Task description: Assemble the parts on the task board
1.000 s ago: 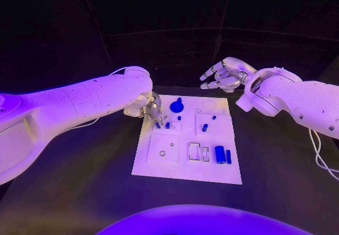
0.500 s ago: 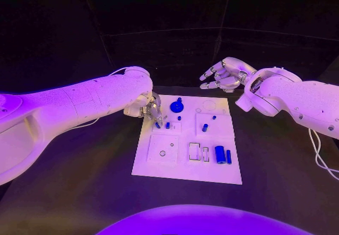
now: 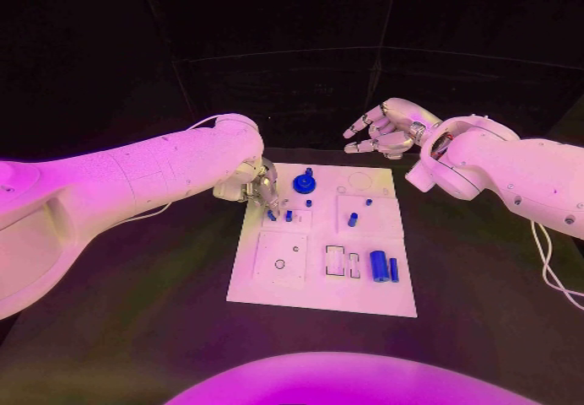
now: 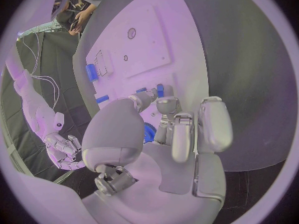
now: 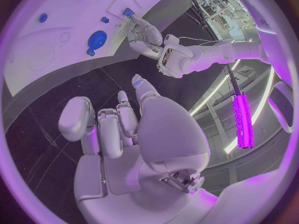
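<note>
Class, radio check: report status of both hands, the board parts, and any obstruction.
Left hand down at the task board, fingertips at a small blue peg; grip unclear. Right hand raised beyond the board, open, empty. Nothing in the way.

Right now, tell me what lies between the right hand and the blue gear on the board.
In the head view, nothing: between the right hand and the blue gear are only dark table and bare white task board.

Two smooth white arms, silver jointed hands, thin white cables.
</note>
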Robot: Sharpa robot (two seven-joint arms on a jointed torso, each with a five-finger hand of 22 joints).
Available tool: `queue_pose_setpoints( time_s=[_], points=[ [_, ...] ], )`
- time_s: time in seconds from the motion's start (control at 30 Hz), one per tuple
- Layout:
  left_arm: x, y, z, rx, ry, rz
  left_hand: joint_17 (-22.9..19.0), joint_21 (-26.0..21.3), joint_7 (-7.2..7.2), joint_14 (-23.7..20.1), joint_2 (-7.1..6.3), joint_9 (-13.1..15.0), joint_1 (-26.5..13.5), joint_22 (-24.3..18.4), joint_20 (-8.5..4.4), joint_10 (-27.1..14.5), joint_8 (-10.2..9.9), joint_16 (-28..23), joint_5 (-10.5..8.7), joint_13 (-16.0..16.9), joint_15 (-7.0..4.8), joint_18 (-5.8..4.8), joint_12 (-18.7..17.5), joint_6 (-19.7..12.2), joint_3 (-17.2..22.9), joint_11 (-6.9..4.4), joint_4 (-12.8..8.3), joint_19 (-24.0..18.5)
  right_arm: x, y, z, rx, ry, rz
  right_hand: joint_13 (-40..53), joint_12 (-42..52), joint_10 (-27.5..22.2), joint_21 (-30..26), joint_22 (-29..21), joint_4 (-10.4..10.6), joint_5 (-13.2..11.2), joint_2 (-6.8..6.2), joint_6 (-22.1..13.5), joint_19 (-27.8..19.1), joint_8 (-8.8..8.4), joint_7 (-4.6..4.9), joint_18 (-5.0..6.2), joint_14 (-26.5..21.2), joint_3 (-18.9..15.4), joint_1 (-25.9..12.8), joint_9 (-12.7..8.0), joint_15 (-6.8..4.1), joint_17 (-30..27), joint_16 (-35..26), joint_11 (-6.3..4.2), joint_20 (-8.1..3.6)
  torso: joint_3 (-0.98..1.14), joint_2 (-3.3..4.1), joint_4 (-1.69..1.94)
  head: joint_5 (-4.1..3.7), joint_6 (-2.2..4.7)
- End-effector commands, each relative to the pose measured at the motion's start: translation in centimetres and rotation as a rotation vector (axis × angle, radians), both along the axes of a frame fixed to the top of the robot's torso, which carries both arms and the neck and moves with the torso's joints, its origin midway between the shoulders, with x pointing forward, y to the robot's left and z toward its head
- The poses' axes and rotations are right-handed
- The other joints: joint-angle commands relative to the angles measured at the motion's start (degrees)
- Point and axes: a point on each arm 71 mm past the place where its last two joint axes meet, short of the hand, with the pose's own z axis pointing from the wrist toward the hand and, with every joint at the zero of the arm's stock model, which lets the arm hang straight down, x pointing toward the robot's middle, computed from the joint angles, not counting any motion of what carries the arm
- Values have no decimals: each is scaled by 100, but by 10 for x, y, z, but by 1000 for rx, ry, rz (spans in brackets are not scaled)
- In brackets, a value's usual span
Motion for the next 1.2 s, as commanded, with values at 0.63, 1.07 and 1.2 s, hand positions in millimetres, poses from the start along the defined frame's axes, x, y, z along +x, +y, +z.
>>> queue_pose_setpoints(
  time_s=[0.63,1.07,1.2],
  points=[
    [-1,0,-6,39,-1,13,1509,75,-82,596,166,57,-431,88,15,75,18,18,-63,83,13,-59,61,111,77,-55,-415,30,0,0,1,1,-3,10,-9,-19,-38,-25,-7,24,19,56,23,-40,24,1,40,311,21,6,-6,-45,133,-34,-2,3,-1,-1,3,-21,-6],
    [-1,1,-6,45,-1,20,1509,166,-124,596,76,56,-685,195,-6,121,-11,18,-69,157,-12,-80,125,239,-309,-87,-293,65,-1,0,2,1,-3,10,-9,-19,-38,-25,-7,24,19,56,23,-40,24,1,40,311,21,6,-6,-45,133,-34,-2,3,-2,-1,5,-15,-10],
    [-1,1,-6,46,-2,21,1509,174,-130,596,62,57,-686,204,-8,126,-13,18,-68,167,-15,-82,133,249,-338,-92,-302,68,-1,0,2,2,-3,10,-9,-19,-38,-25,-7,24,19,56,23,-40,24,1,40,311,21,6,-6,-45,133,-34,-2,3,0,-2,3,-14,-12]
  ],
)
